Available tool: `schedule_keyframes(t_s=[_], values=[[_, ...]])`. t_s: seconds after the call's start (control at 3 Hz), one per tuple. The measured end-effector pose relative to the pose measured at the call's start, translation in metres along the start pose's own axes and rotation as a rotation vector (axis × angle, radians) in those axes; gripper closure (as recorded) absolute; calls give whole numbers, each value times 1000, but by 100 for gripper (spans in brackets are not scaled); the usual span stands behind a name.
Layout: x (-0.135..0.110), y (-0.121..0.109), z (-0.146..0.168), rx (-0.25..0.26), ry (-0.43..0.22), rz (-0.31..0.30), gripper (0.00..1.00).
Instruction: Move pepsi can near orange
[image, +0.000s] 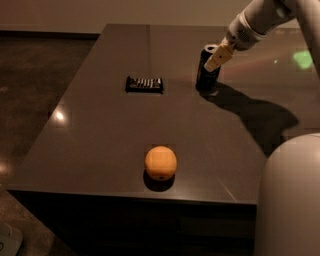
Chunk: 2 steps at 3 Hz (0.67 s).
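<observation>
The pepsi can (206, 75) stands upright on the dark table (100, 130), at the far right of it. My gripper (218, 56) is right at the can's upper right side, reaching in from the upper right and partly covering it. The orange (161, 162) sits near the table's front edge, well apart from the can.
A flat dark striped packet (144, 84) lies left of the can. My arm's shadow falls on the table to the right of the can. A pale rounded part of my body (290, 200) fills the lower right corner. The floor drops away on the left.
</observation>
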<state>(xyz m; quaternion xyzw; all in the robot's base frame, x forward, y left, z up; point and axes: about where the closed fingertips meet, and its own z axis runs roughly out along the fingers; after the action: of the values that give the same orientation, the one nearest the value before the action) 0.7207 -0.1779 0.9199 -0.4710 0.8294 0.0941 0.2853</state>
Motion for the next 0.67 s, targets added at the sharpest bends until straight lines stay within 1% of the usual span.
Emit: schedule_keyframes(t_s=[0.33,0.67], values=[[-2,9,-6,-21,-18,-12,97],[-1,43,-26,-84,-33,-73,100]])
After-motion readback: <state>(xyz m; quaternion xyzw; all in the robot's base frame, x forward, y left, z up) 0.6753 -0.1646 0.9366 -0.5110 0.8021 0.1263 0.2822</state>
